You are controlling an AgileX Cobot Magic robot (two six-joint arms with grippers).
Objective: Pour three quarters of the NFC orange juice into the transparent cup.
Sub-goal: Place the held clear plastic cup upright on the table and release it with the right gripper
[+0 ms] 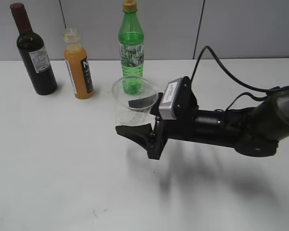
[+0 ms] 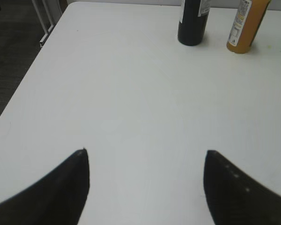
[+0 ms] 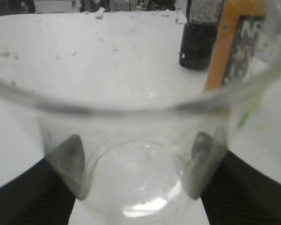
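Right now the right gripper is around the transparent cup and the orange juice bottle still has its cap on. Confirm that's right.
Not quite. The right gripper does straddle the transparent cup, but the NFC orange juice has no cap: the exterior view shows its clear ribbed neck open at the top.

Colours and patterns on the table

Table (image 1: 62, 183): plain white. Juice bottle (image 1: 78, 65): opaque orange contents, clear ribbed neck, label black with white lettering and a white side panel. Cup (image 1: 133, 98): clear, colourless. Wine bottle (image 1: 34, 53): very dark glass, dark red cap, white label with small print. Green bottle (image 1: 131, 45): translucent green, yellow cap, label green and white. Right gripper (image 1: 140, 120): black, with a pale grey box on its wrist. Left gripper (image 2: 145, 187): black fingers. Wall behind: light grey panels with darker seams.
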